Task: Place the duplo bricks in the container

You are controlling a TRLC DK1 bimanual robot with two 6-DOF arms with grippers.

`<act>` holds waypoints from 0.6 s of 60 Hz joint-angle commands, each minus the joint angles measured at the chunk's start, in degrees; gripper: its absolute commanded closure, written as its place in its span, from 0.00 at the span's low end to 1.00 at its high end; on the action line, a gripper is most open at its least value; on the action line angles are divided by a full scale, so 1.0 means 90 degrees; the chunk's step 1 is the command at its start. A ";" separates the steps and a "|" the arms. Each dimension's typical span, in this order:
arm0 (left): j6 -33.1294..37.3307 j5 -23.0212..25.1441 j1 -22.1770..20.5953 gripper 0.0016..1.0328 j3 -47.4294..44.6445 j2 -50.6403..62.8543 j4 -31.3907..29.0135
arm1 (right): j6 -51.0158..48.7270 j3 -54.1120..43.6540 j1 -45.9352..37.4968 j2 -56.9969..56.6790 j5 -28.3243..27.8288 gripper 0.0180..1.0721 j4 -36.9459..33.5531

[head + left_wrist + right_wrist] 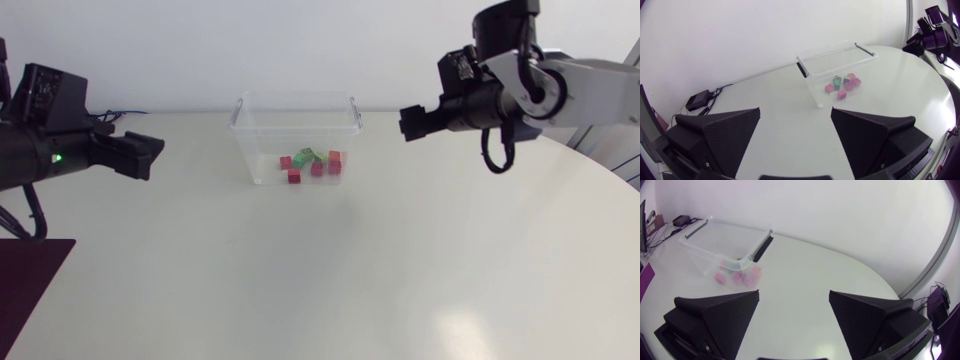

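Left tool (795, 112) and right tool (794, 294) gape empty; the duplo bricks (317, 168) sit in the container (247, 140) ahead of both.
Swing either in low and you could clip its wall, skidding it along the bench (350, 280).

Your left arm (40, 150) is black behind the fingers, with a small green light (57, 158) on its housing. Your right arm (590, 95) has a pale silver-grey link, black joints and a black cable (492, 150) looped behind the fingers. The left gripper (795, 112) and the right gripper (794, 294) both have broad, matte black wedge fingers (725, 132) with finely dimpled faces.
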 commanded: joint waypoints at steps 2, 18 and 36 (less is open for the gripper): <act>0.0149 0.0001 0.0098 0.04 -0.0574 -0.0481 0.0240 | -0.0198 -0.0815 -0.0198 -0.0732 0.0044 0.04 0.0324; 0.0158 0.0001 0.0293 0.04 -0.1550 -0.1585 0.0787 | -0.0481 -0.2807 -0.0676 -0.2773 0.0064 0.04 0.1067; 0.0158 0.0001 0.0527 0.04 -0.2380 -0.2581 0.0963 | -0.0735 -0.4467 -0.1184 -0.5351 0.0112 0.04 0.1174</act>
